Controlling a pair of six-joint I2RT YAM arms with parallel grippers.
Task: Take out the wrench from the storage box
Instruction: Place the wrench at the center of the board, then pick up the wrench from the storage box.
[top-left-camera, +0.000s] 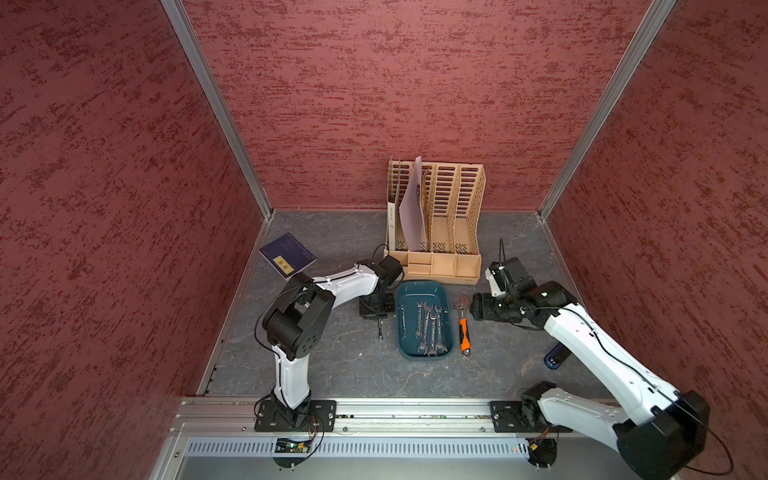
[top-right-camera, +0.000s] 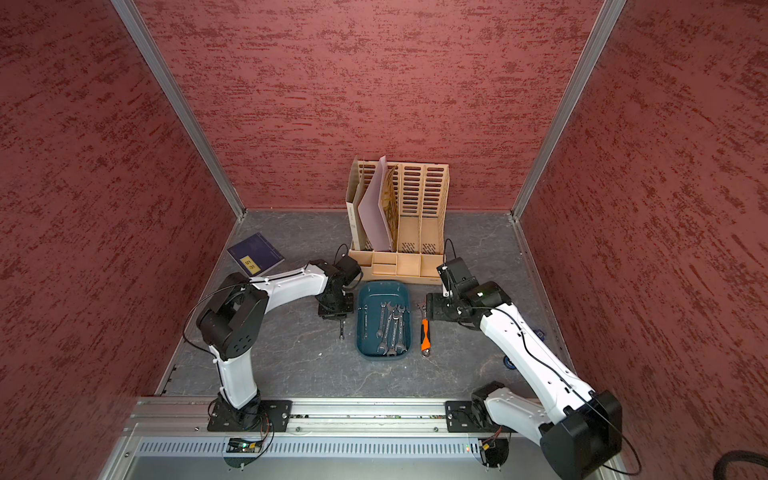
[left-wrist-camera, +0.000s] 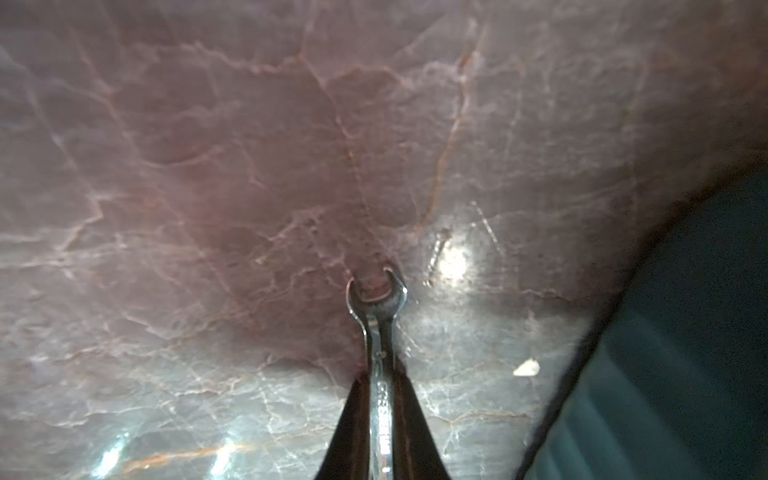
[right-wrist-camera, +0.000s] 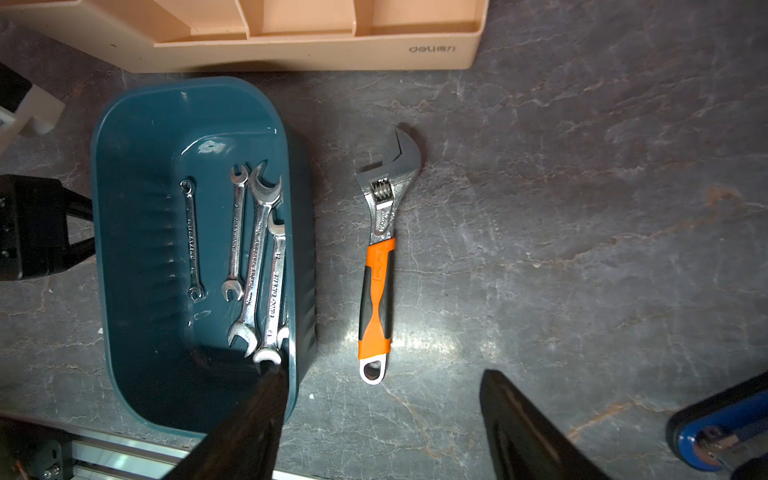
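Down at the table, pinched in the left claw (left-wrist-camera: 380, 374) outside the storage box (right-wrist-camera: 137, 249), the wrench (left-wrist-camera: 376, 299) must be released; right claw (right-wrist-camera: 384, 376) is wide.

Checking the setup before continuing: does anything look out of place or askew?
The orange-handled adjustable wrench lies on the table beside the storage box, not in it. A pale sheet leans slanted in the file organiser. Nothing looks spilled.

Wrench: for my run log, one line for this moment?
left end effector: shut on wrench, outside box | right end effector: open, empty | box: holds other wrenches
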